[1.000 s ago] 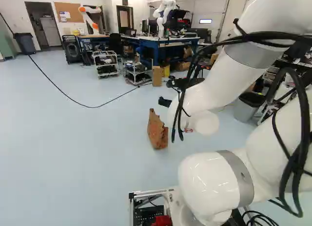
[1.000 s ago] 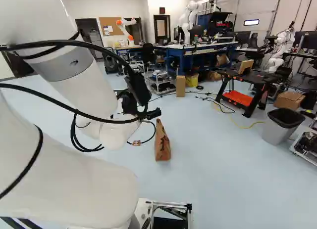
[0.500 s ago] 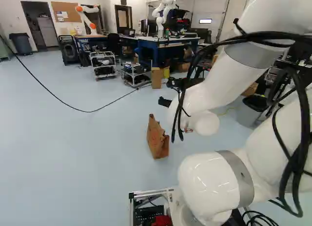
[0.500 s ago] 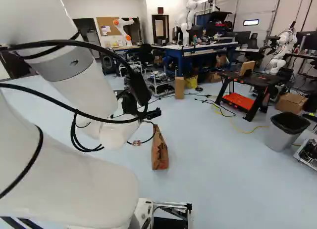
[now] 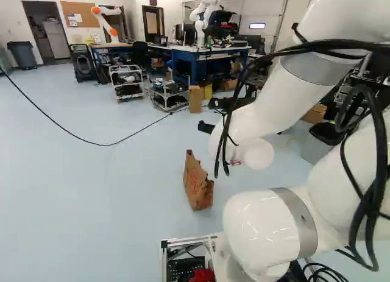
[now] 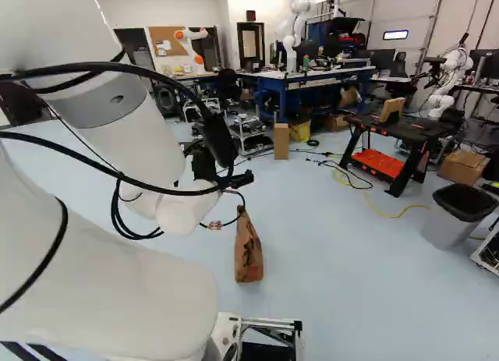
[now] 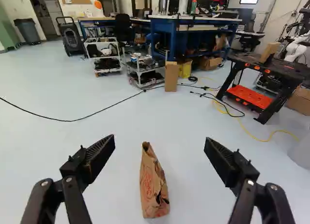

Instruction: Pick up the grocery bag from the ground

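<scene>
The gripper (image 6: 243, 178) is at the end of the white arm (image 6: 136, 135), raised above the floor (image 7: 101, 161) and directed forward. In the wrist view, the two black fingers (image 7: 101, 154) of the gripper (image 7: 160, 144) stand wide apart — nothing is held between them.

The grocery bag (image 7: 154, 192) is located ahead of and below the gripper, in line with the gap between the fingers and apart from both. It is a brown paper bag with red print, standing on the floor, narrow at the top and creased along its side.

Beyond the bag, a black cable (image 7: 72, 120) runs across the floor ahead of the gripper. Farther ahead, past the cable, are an upright cardboard box (image 7: 171, 78), a yellow bin (image 7: 185, 69) and a blue workbench (image 7: 199, 22). Ahead and to the left of the gripper are two carts (image 7: 107, 56) carrying equipment.

Ahead and to the right of the gripper is a black work table (image 7: 264, 69) with an orange shelf (image 7: 249, 96); a yellow cord (image 7: 249, 132) lies on the floor near it. A gray trash can (image 6: 448, 227) stands farther to the right — well apart from the bag. Another robot (image 6: 290, 37) is mounted in the background, far ahead of the gripper.
</scene>
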### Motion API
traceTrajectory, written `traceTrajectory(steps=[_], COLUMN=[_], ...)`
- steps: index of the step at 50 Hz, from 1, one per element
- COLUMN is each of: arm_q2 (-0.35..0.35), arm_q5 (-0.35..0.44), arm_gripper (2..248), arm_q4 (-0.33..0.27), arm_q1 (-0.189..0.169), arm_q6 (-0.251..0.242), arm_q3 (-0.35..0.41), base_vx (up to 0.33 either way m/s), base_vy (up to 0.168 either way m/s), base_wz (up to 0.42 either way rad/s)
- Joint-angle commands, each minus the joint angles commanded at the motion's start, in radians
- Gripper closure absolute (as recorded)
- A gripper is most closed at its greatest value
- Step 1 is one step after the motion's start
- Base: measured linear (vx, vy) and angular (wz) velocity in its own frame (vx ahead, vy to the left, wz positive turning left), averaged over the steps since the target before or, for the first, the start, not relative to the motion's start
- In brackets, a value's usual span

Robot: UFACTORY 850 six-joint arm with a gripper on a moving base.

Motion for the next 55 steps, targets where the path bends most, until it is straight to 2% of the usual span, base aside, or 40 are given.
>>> traceTrajectory(steps=[31, 55], arm_q2=[-0.012, -0.051], arm_q5=[0.000, 0.000], arm_gripper=[3, 3], arm_q4=[0.000, 0.000], arm_q1=[0.000, 0.000], arm_q6=[0.000, 0.000], arm_q3=[-0.010, -0.043], base_vx=[0.201, 0.010], base_vy=[-0.001, 0.001], base_wz=[-0.008, 0.001])
